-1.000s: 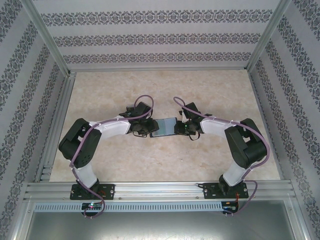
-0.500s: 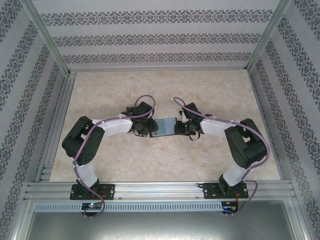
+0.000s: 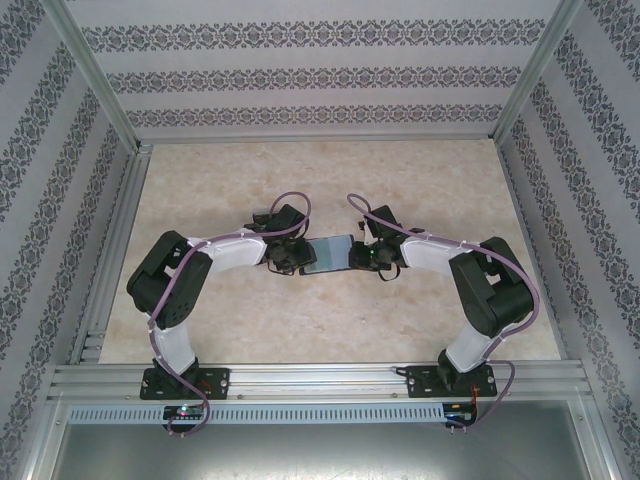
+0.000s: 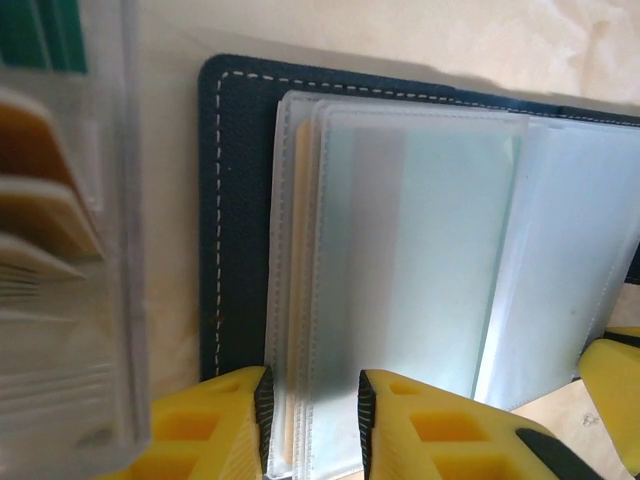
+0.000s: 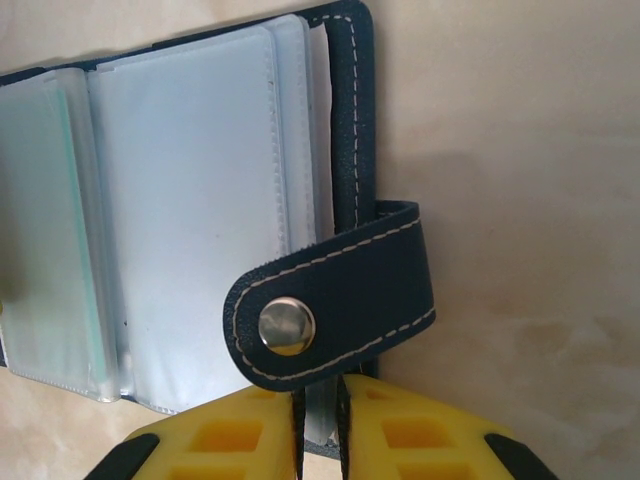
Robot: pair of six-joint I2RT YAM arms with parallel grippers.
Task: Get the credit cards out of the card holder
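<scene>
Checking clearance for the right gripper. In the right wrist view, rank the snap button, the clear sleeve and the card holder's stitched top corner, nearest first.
1. snap button, on the tab just above the right gripper.
2. clear sleeve, up and left in view.
3. stitched top corner of the card holder, at the upper edge.

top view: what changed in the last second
The left arm swung its elbow slightly right, toward the middle. Nothing was taken or let go. The left gripper stayed part open over the card holder at its clear sleeves. The right gripper stayed clamped on its edge below the tab. The holder and right arm did not move.
</scene>
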